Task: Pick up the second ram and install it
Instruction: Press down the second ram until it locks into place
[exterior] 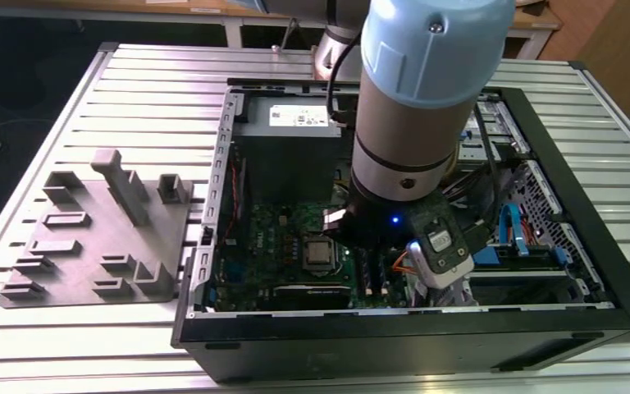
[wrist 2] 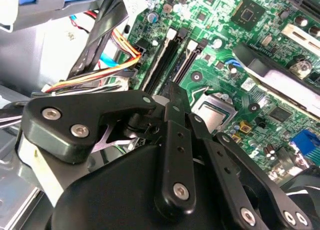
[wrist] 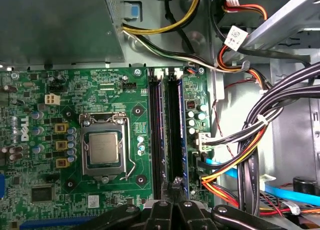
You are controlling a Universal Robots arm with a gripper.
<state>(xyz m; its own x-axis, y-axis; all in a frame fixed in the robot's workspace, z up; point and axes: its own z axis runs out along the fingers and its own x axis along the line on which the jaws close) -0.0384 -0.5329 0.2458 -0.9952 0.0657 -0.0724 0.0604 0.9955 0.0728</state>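
My gripper (wrist: 175,184) is low inside the open computer case (exterior: 577,205), over the green motherboard (wrist: 60,89). Its black fingers are drawn together to a narrow tip (wrist 2: 174,91), shut, with nothing showing between them. The tip sits at one end of the two long memory slots (wrist: 165,135) next to the processor socket (wrist: 103,148). A thin dark strip that looks like the second ram (wrist: 173,130) stands in the slot in line with the tip. I cannot tell whether the tip touches it. In the exterior view the arm's wrist (exterior: 403,164) hides the fingers.
A grey holder tray (exterior: 96,238) with upright posts lies on the slatted table at the exterior view's left of the case. The power supply (exterior: 288,139) sits at the case's far end. Bundles of coloured and black cables (wrist: 250,135) run close beside the slots.
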